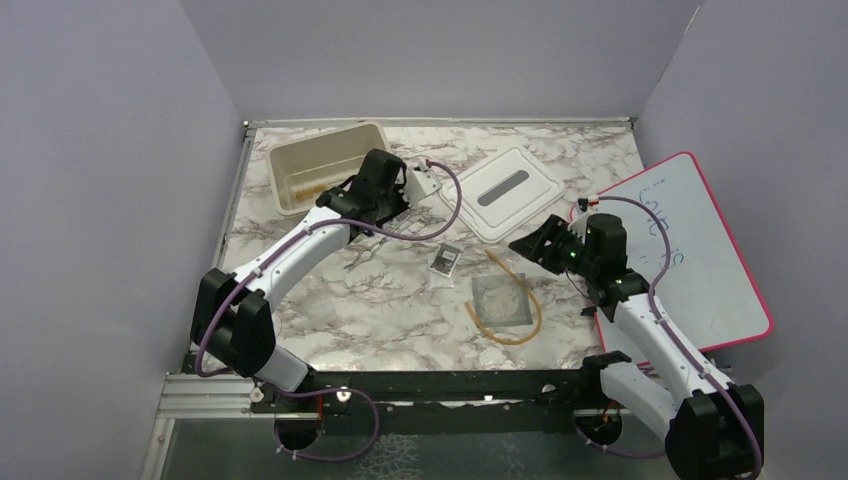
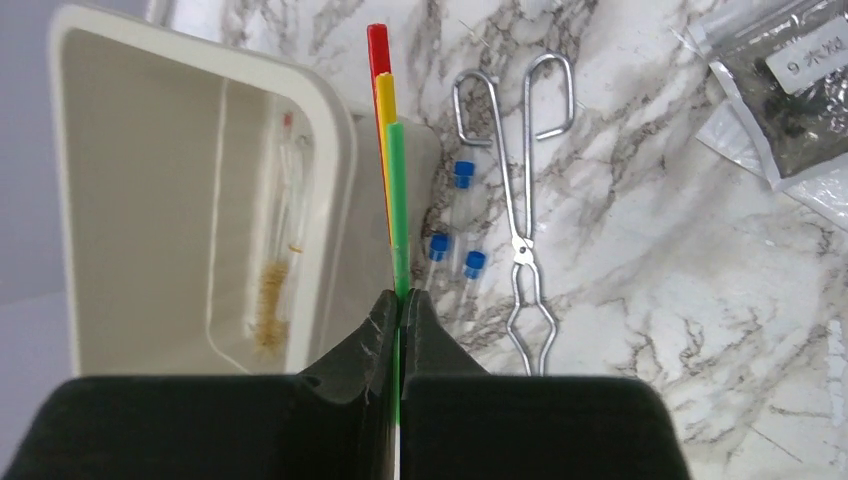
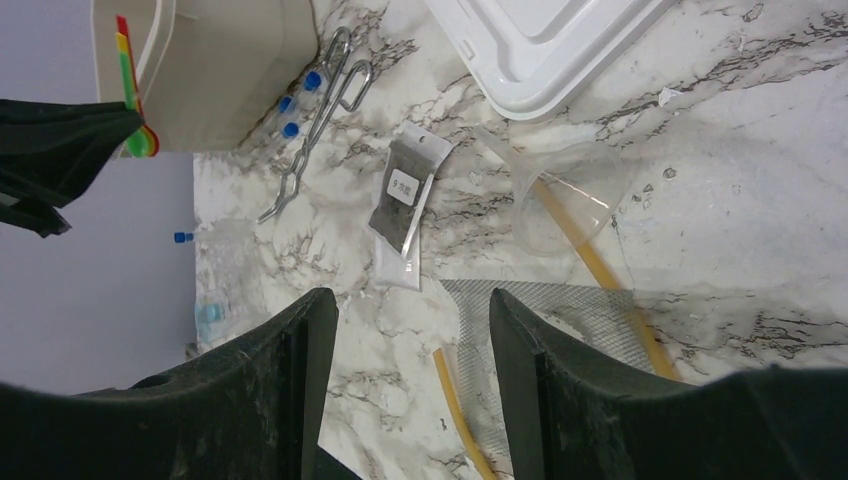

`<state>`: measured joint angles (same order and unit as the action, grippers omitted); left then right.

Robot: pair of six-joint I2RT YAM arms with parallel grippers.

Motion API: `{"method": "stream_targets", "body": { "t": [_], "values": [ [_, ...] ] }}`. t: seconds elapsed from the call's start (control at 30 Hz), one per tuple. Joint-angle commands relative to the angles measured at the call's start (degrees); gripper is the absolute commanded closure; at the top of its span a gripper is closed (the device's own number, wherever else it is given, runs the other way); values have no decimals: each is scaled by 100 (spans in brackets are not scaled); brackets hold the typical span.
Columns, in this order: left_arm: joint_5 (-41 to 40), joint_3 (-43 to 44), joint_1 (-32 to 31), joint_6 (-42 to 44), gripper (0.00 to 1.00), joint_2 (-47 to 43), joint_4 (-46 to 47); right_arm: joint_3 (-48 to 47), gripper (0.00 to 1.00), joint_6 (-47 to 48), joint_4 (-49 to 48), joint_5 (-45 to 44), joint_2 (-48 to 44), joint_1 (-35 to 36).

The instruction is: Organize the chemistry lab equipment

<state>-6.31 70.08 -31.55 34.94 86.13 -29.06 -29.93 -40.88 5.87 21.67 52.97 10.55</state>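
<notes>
1. My left fingers point(image 2: 404, 312) were clamped flat on the green-handled tool point(image 2: 397, 200), with a yellow strip and a red strip fanned out behind the green one
2. The tool pointed away from my wrist camera, alongside the outer wall of the beige bin point(image 2: 338, 140)
3. The thin brown brush point(image 2: 268, 310) lay inside that bin, on its bottom
4. On the desk point(image 2: 650, 300) just beside the bin I saw three tiny blue pieces point(image 2: 463, 175), which looked like caps on clear tubes
5. The metal tongs point(image 2: 520, 230) lay right next to those pieces, loop handles at the far end
6. My right fingers point(image 3: 325, 330) stood wide apart and held nothing, hovering beyond the far edge of the square grey wire gauze point(image 3: 560, 320)
7. The amber rubber tubing loop point(image 3: 590, 260) curled around the gauze and crossed it; I could not tell whether over or under
8. The black-and-white packet point(image 3: 400, 200) lay flat on the desk between the tongs and the gauze, apart from both
9. The white lid point(image 1: 505, 190) sat on the desk between the bin and the red-bordered whiteboard point(image 1: 690, 250), which lay at the right edge with my right arm over its near corner
</notes>
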Motion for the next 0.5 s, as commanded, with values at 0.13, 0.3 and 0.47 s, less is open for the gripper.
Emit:
{"method": "stream_targets", "body": {
  "t": [0.13,0.3,0.47],
  "values": [
    [-58,740,434,861,100,-47,26,-163,38,64,75,-46,-42,30],
    [400,1068,1198,1227,100,248,66,-252,38,45,85,18,41,26],
    [737,850,1706,2272,100,403,102,-408,38,92,148,38,170,31]
  ]
}}
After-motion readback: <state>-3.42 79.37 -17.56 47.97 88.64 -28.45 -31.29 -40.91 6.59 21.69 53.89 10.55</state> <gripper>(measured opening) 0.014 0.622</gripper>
